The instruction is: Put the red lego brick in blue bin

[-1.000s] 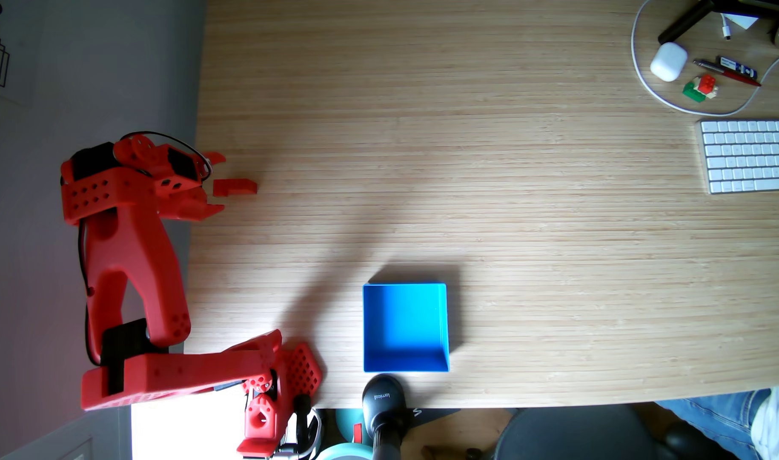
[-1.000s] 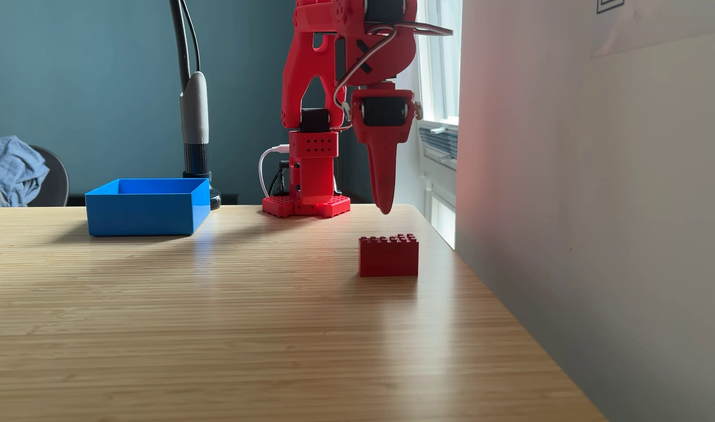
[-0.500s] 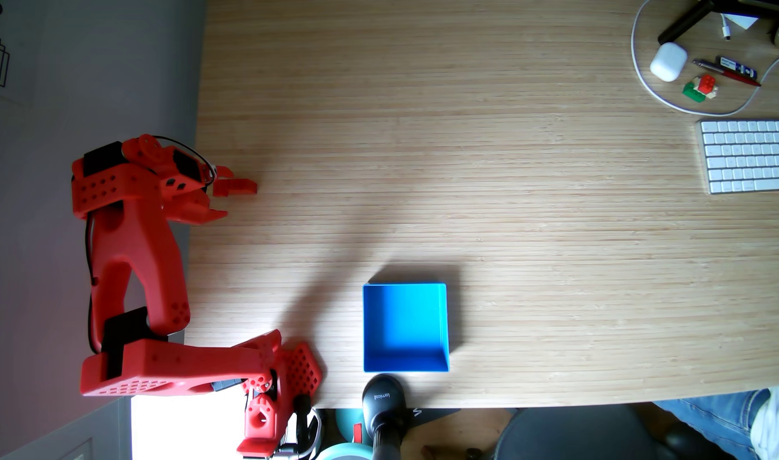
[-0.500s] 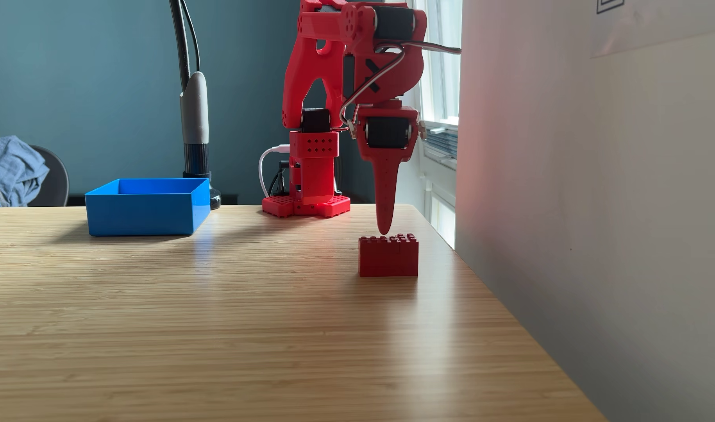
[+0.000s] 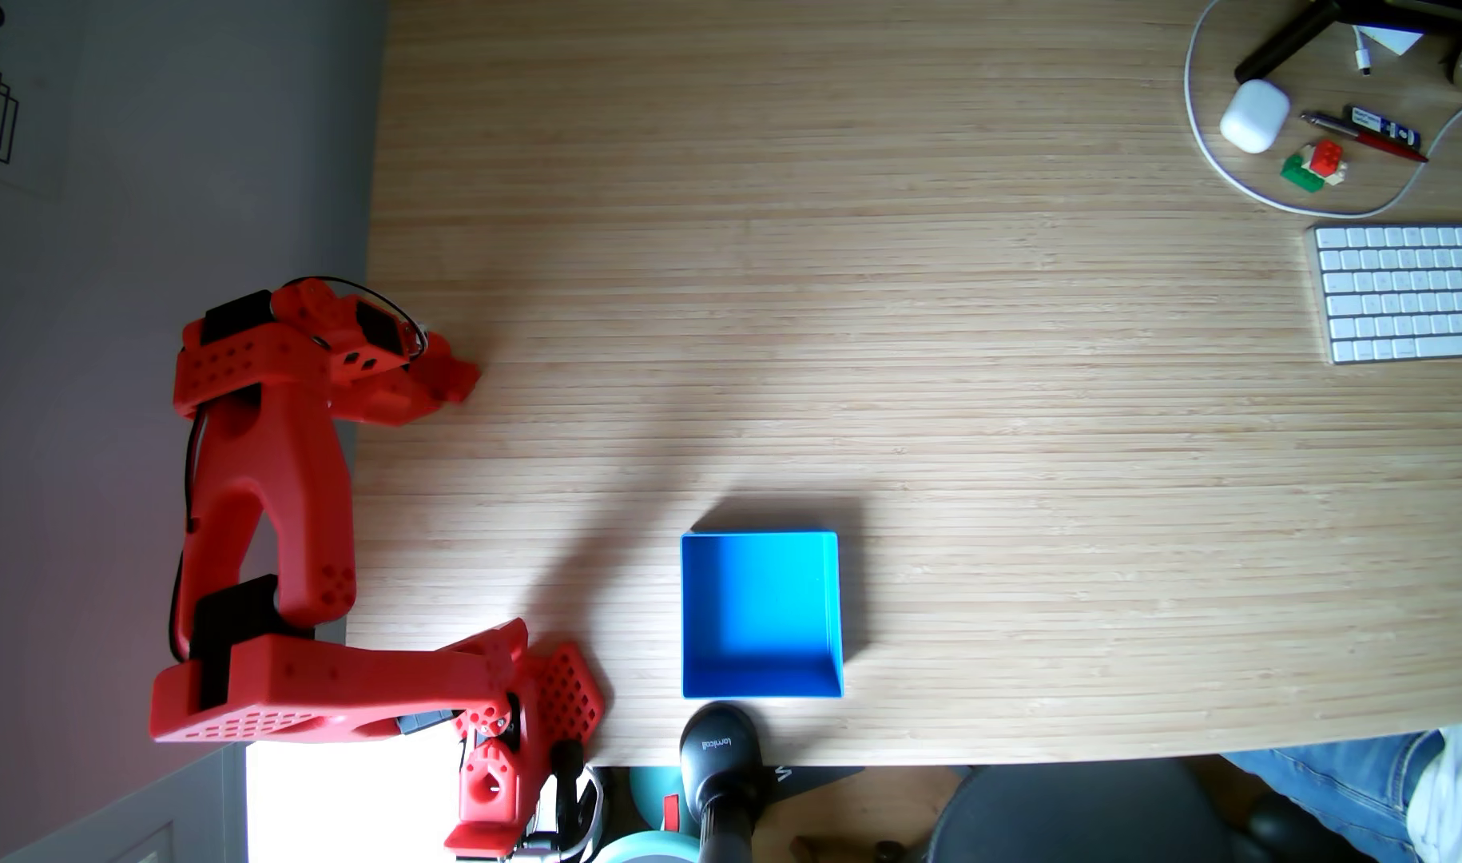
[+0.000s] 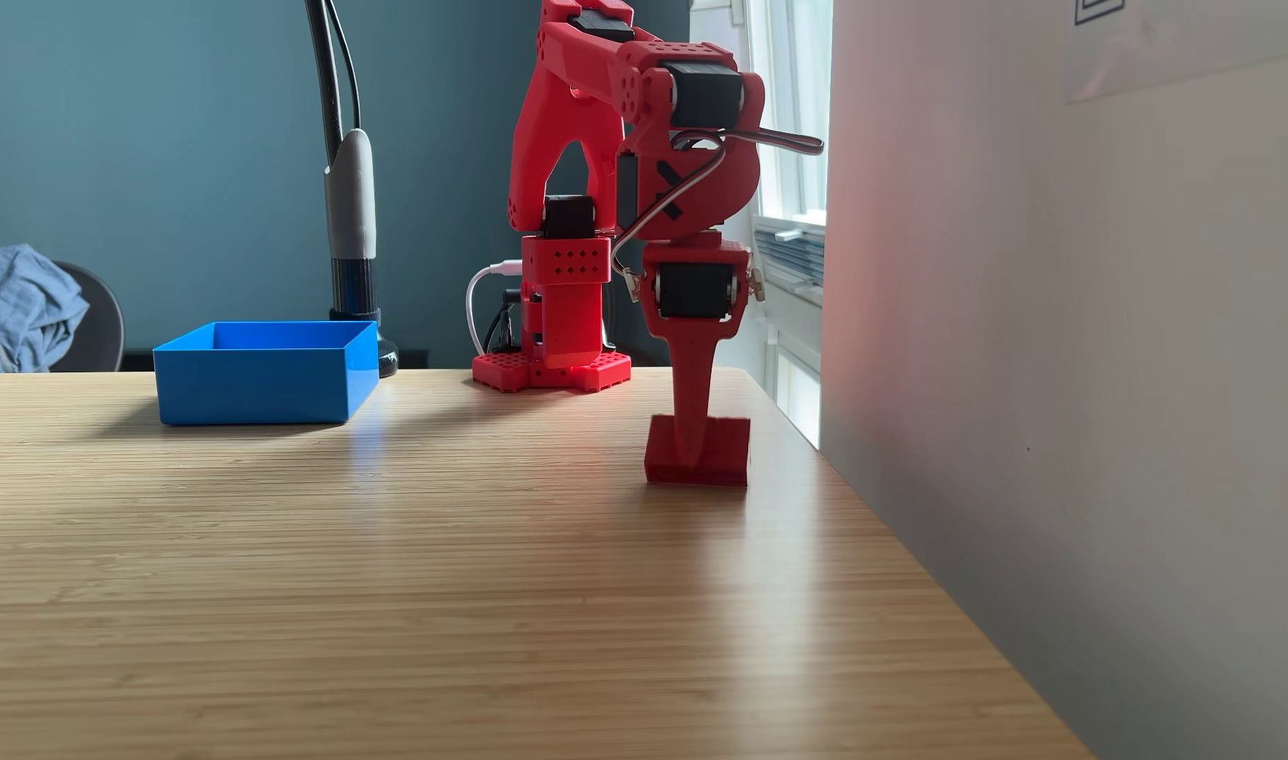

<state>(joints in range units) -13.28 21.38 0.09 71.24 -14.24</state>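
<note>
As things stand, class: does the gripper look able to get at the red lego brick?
Probably yes. The gripper is already down at the red lego brick, one finger across its near face, and nothing lies between them. It has partly closed.

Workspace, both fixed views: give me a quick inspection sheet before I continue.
Surface: wooden table, bare in the middle.
Job's things: red lego brick near the table's edge by the wall, blurred and slightly tilted; blue bin empty.
Clutter: keyboard, white earbud case, pens, small lego cluster, all in the far corner.
Grippers: tool lowered onto the brick, one finger across its front face; grip cannot be confirmed.
Cables: white cable looping round the clutter; wire on the arm's wrist.
Surroundings: wall close beside the brick; lamp post behind the bin.
</note>
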